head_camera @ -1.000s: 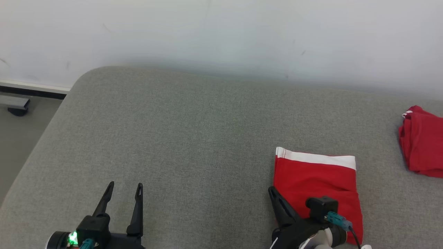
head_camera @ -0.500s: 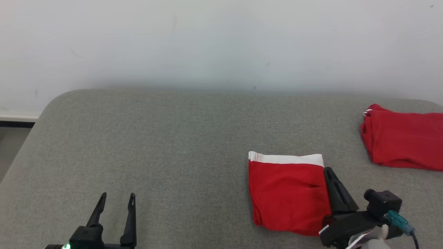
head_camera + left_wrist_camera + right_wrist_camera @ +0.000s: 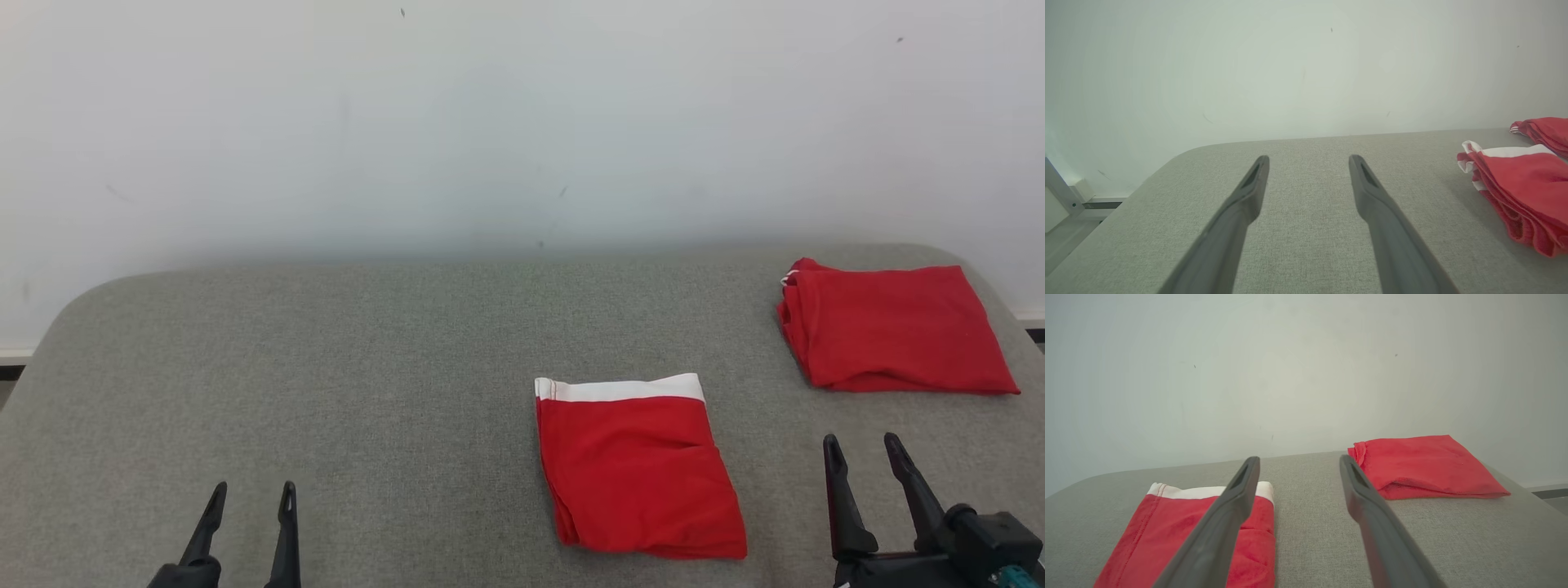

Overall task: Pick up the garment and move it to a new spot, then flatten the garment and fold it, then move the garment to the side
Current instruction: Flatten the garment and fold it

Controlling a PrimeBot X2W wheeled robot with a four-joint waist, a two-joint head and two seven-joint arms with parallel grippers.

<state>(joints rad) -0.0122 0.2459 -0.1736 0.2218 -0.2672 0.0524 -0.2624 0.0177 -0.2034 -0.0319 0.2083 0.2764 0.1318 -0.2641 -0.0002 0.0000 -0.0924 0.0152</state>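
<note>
The left tool [image 3: 253,487] and right tool [image 3: 860,441] are wide open, holding nothing. The folded red garment [image 3: 637,474] lies flat between them, nearer the right; it is probably soft and floppy, so pinch all layers at one edge. Open worktop [image 3: 367,367] lies left; another red pile [image 3: 890,331] sits far right.

Right gripper [image 3: 860,442]: let go.
Formerly closed against the folded red garment [image 3: 637,474]; now fingers spread, standing clear on its right.
</note>
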